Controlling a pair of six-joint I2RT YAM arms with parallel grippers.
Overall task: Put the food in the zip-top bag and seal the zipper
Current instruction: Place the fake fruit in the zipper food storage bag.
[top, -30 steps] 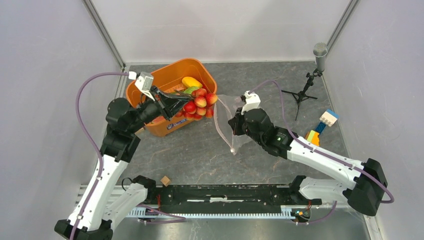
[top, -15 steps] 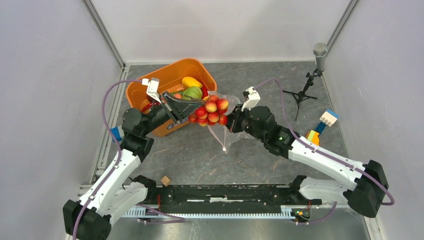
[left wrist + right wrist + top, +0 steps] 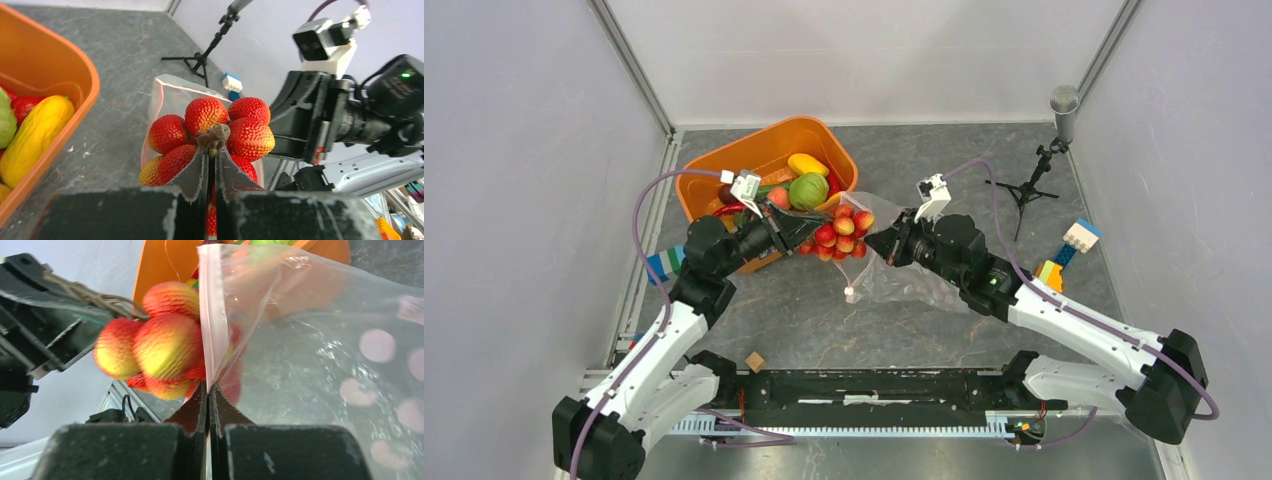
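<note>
My left gripper (image 3: 796, 232) (image 3: 213, 148) is shut on the brown stem of a red-and-yellow strawberry bunch (image 3: 843, 233) (image 3: 210, 131) and holds it in the air at the mouth of the zip-top bag (image 3: 904, 285) (image 3: 345, 350). My right gripper (image 3: 889, 245) (image 3: 208, 386) is shut on the bag's pink zipper strip (image 3: 209, 315) and holds the mouth up; the bag's body trails on the table. The bunch (image 3: 160, 340) hangs just outside the strip. More food, a green cabbage (image 3: 808, 189) and a yellow piece (image 3: 807, 163) (image 3: 32, 132), lies in the orange tub (image 3: 724, 175).
A microphone on a small tripod (image 3: 1044, 160) stands at the back right. Coloured building blocks (image 3: 1069, 250) lie at the right, and one blue block (image 3: 662, 262) left of the tub. A small wooden cube (image 3: 755, 361) sits near the front rail.
My left arm has carried the strawberry bunch from above the tub rightward and down to the bag's mouth. My right gripper has shifted, and the bag now spreads lower over the table.
</note>
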